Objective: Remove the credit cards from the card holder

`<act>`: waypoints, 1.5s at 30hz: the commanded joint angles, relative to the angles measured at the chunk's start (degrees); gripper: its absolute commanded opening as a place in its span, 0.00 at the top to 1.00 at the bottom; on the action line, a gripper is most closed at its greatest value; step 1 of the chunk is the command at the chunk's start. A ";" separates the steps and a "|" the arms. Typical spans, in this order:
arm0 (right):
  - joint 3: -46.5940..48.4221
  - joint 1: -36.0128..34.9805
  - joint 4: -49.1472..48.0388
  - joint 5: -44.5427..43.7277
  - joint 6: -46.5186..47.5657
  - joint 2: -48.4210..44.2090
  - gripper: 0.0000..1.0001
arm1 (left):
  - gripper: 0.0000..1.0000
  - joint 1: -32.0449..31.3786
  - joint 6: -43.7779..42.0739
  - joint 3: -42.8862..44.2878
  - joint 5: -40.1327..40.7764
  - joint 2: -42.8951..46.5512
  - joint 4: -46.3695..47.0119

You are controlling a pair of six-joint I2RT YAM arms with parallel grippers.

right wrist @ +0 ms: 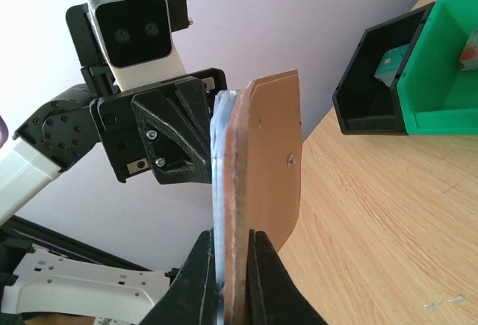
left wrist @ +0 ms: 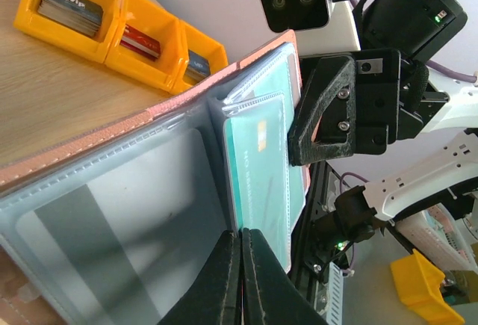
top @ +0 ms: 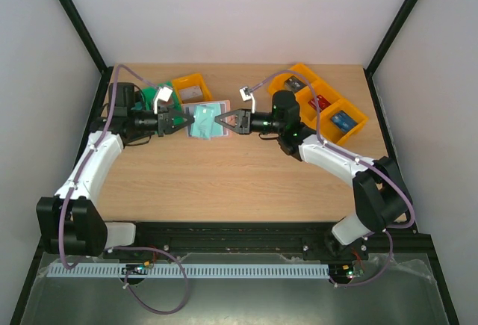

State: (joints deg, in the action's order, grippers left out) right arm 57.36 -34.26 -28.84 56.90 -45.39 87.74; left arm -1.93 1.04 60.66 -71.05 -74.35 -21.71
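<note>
Both arms hold the card holder [top: 207,121] up off the counter [top: 224,190], spread open btwn them. Left pincer [top: 179,124] is pressed shut on one edge; right pincer [top: 222,120] pinches the opp. tan flap. Risk: right seems to clamp cover + pocket together, not the teal card [left wrist: 261,183] alone, so a pull could drag the whole holder out of left's thin grip. Left wrist and top views show the card in its clear sleeve. Right wrist view shows just the tan back, plus green bin [right wrist: 441,78].
</note>
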 commanded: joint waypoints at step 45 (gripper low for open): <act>0.30 5.33 -8.45 3.20 -1.23 27.13 0.98 | 0.98 0.13 -2.10 -8.10 14.52 -31.77 20.35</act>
State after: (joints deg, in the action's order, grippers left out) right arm 56.31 -30.46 -34.81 57.89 -48.56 111.90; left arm -1.28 -0.67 52.58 -57.78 -102.32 -5.21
